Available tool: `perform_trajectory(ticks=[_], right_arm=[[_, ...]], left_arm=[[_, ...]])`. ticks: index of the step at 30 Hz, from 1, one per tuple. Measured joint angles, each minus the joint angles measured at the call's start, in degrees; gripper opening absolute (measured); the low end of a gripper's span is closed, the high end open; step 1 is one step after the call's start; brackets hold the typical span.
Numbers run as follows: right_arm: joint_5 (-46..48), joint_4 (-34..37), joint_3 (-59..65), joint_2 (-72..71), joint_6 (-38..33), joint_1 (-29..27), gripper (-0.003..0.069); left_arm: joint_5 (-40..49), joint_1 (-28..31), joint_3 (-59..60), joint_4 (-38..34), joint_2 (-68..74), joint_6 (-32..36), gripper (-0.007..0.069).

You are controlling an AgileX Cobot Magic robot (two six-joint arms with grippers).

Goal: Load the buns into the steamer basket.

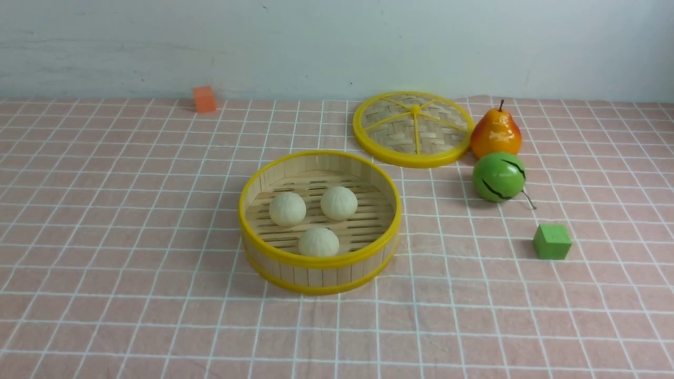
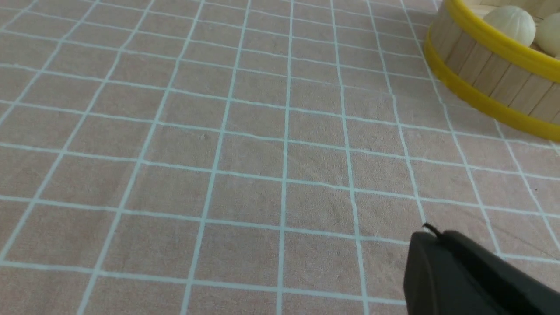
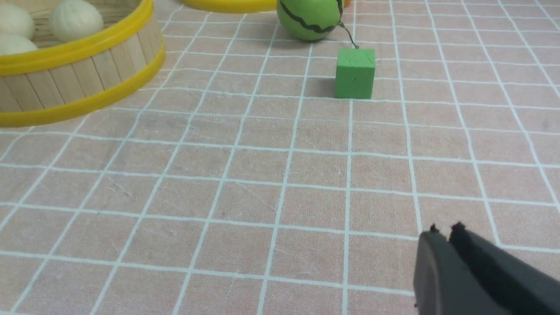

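All three buns sit inside the steamer basket on its slatted floor, so the task appears complete. Left tool and right tool hang near the basket over bare desk, fingers closed together, holding nothing, apparently retired.

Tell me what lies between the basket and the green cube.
Nothing: between the basket and the green cube there is only bare checked cloth, clearest in the right wrist view.
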Motion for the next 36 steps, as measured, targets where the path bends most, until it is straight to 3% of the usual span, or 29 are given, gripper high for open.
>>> perform_trajectory(ticks=[36], right_arm=[[0.0, 0.0, 0.0, 0.0, 0.0, 0.0, 0.0072]], left_arm=[[0.0, 0.0, 0.0, -0.3, 0.0, 0.2, -0.0013]])
